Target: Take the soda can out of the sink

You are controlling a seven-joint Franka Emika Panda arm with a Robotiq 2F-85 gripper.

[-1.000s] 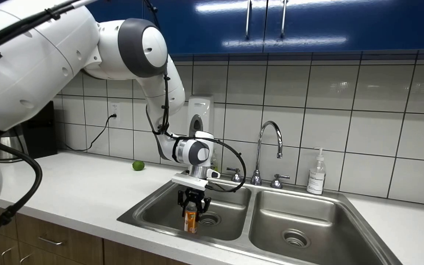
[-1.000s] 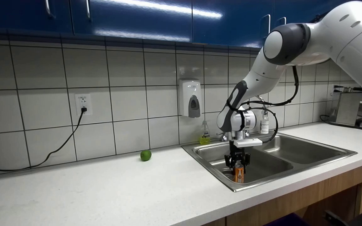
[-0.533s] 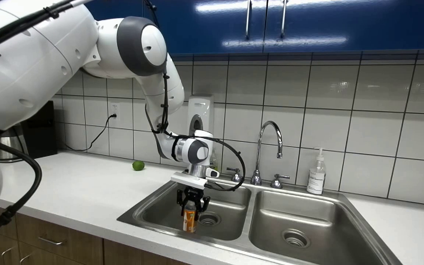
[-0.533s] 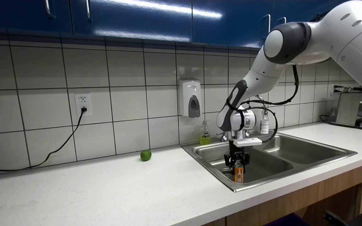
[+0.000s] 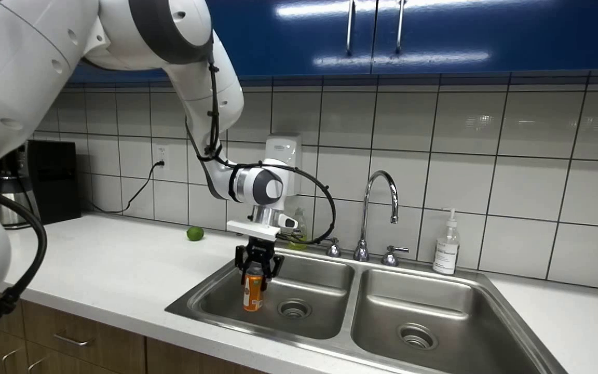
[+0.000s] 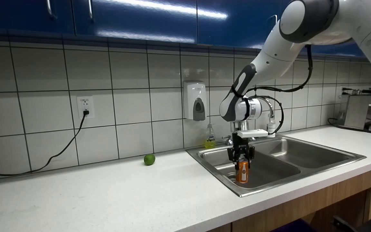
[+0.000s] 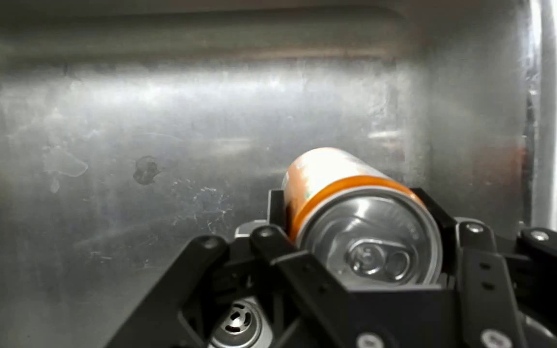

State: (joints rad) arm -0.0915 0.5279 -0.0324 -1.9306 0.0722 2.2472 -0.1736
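The round orange metal can is held over the wide steel sink, the black gripper closed snugly on it. Lifting seems begun; next, it must be carried out.

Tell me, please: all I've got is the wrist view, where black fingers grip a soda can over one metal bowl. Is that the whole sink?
Observer: No. In both exterior views the sink has a second bowl, right beside the one you see.

Visitor: Oh! So where would water come from?

Observer: From a tall, curved tap, which stands at the sink's back edge in an exterior view.

Visitor: And is anything lying around outside all that metal?

Observer: Yes, a small green fruit, probably a lime, sits on the counter, on the side of the sink nearer the soda can.
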